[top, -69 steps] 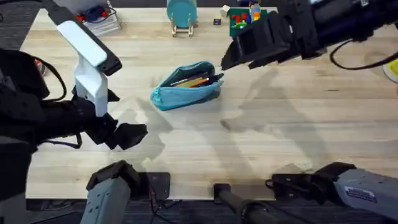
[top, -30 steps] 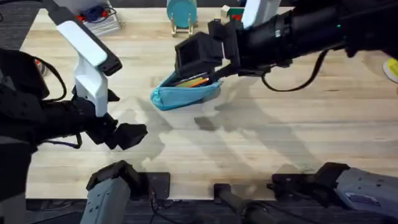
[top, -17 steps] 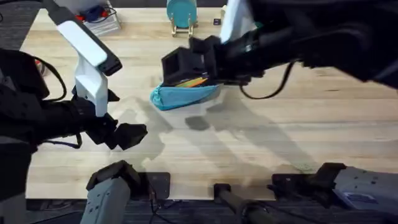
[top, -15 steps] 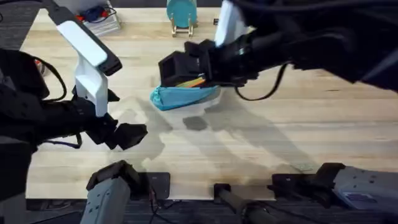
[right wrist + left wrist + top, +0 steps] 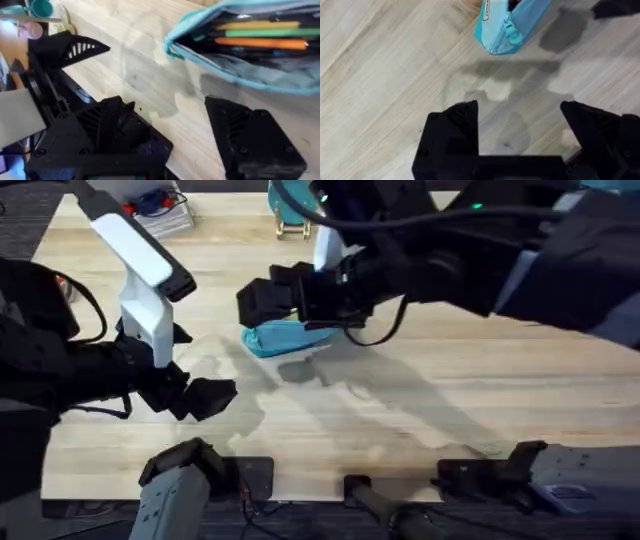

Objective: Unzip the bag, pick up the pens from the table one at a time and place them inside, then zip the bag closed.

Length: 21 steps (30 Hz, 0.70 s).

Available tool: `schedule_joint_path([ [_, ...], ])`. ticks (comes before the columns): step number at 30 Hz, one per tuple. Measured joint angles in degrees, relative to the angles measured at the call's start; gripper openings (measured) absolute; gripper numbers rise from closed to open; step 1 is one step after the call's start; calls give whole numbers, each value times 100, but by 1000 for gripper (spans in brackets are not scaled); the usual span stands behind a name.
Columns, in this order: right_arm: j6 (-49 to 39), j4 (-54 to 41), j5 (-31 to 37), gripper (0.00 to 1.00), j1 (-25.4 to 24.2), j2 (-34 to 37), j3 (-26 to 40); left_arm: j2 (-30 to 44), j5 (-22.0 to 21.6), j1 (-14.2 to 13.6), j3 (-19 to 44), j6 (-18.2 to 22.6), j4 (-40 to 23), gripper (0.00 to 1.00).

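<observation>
Since the earlier frames, the right arm had travelled from the upper right of the overhead frame toward the left, and its hand [image 5: 262,298] was now just above the left end of the light blue pencil pouch [image 5: 285,336]. The left arm had not changed its place. The pouch lay in the upper middle of the overhead frame on the wooden worktop [image 5: 400,410], and the right arm covered most of it, so that only the left end and the lower edge were visible there.

In the right wrist view, the right hand [image 5: 175,130] was wide open and held nothing; its two black fingers [image 5: 250,140] stood apart over the bare worktop [image 5: 150,75], close to the open mouth of the pouch [image 5: 260,75]. The zipper was open, and inside lay an orange pen [image 5: 260,43] together with a yellow one [image 5: 255,24] and a green one [image 5: 265,33].

The left hand [image 5: 205,397] hovered in the lower left part of the overhead frame, well apart from the pouch. In the left wrist view it [image 5: 520,112] was also wide open and empty, above the worktop [image 5: 380,75], and the zipper pull [image 5: 512,34] hung at the end of the pouch [image 5: 507,25].
</observation>
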Motion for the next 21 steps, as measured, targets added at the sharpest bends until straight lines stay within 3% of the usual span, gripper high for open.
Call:
schedule_joint_path([
  [21,887,652,292,996,397,846,-2,0,0,0,0,0,2,993],
])
